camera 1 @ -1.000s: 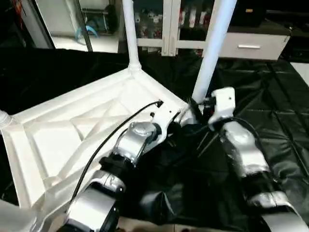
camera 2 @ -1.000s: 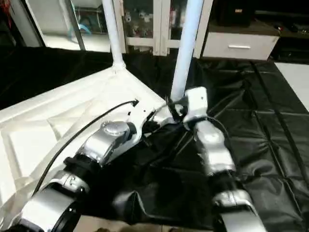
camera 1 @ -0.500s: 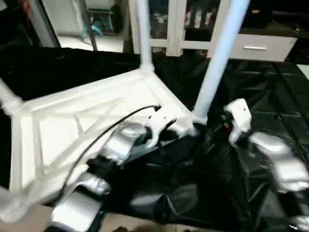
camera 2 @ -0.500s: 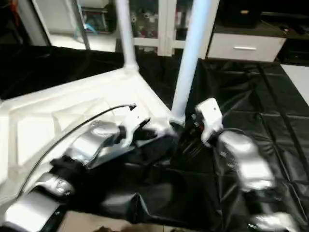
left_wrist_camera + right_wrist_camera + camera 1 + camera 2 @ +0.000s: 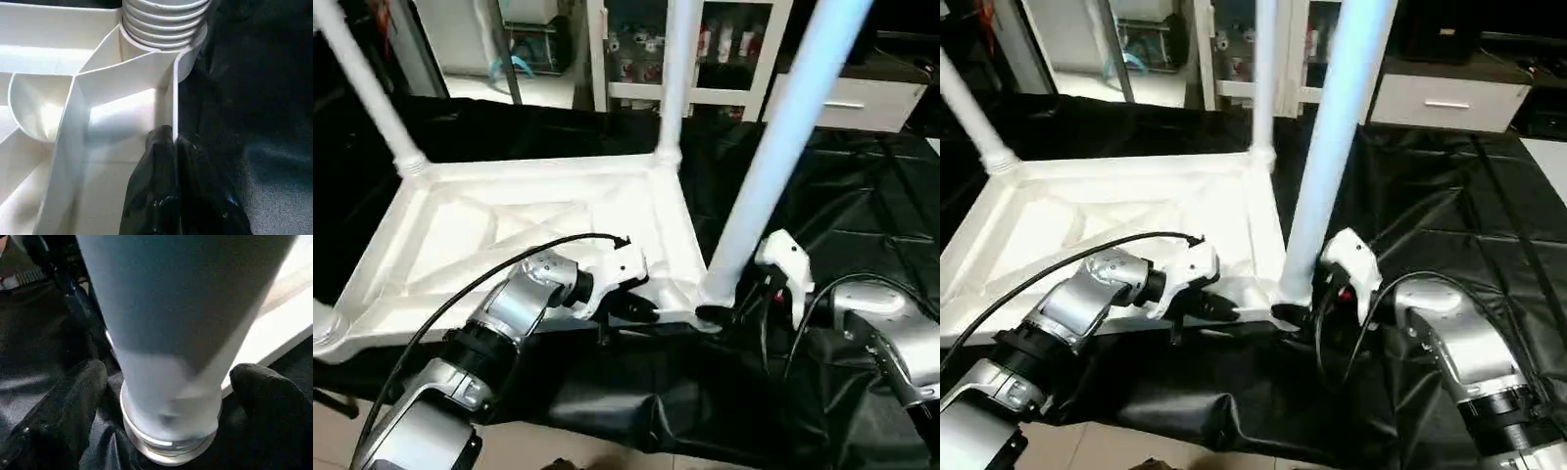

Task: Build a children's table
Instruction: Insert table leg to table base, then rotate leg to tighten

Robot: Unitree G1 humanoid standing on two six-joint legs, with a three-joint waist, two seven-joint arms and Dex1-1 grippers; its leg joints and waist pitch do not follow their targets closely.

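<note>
The children's table lies upside down on black cloth, its white ribbed tabletop (image 5: 538, 220) facing up. Legs stand in the far-left socket (image 5: 372, 93), the far-right socket (image 5: 675, 78) and the near-right socket (image 5: 783, 147). My left gripper (image 5: 641, 313) is shut on the tabletop's front rim (image 5: 174, 98), just beside the near-right corner; its black fingers (image 5: 161, 166) pinch the thin wall. At the foot of the near-right leg (image 5: 171, 357) my right gripper (image 5: 1293, 315) is open, one finger (image 5: 73, 396) on each side of the leg's base.
Black crinkled cloth (image 5: 862, 196) covers the work surface and drops off at the front edge (image 5: 607, 441), with bare floor below. A glass-door cabinet (image 5: 636, 49) and a white drawer unit (image 5: 852, 103) stand behind. A black cable (image 5: 489, 274) runs along my left forearm.
The table has shifted and turned. My right gripper opened wider, moved in to the near-right leg, and now stands open low around the leg's foot. The left grip is unchanged.
</note>
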